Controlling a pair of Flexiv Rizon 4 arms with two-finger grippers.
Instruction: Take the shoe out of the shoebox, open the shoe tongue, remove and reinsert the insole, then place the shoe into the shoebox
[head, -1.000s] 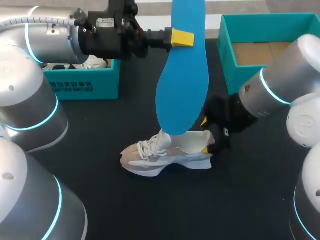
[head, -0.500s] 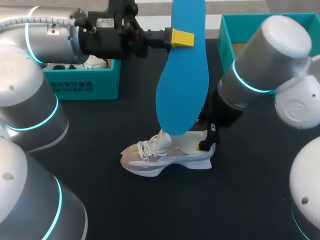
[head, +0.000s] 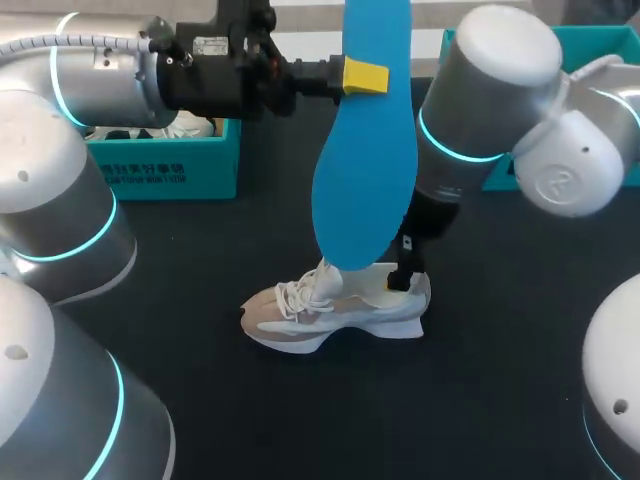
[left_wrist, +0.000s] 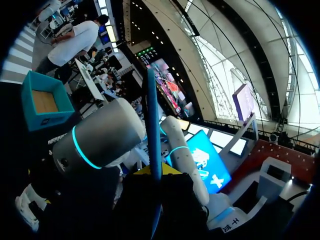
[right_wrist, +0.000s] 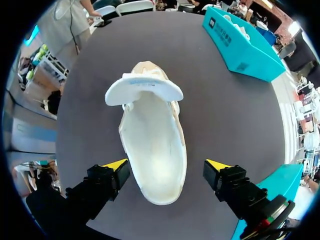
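Pinching the pulled-out insole in our left fingers, with the shoe between our spread right fingers, we judge reinsertion and boxing remain.

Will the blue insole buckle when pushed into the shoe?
Probably bends: the insole looks very thin edge-on in the left wrist view. Pinched near its middle by the left gripper, it hangs fairly straight, so likely springy, not limp.

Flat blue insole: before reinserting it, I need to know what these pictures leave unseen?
Head view: blue insole top end cut off by the picture's edge; its lower end overlaps part of the beige lace-up shoe.
Left wrist view: insole seen edge-on, so its faces are hidden.
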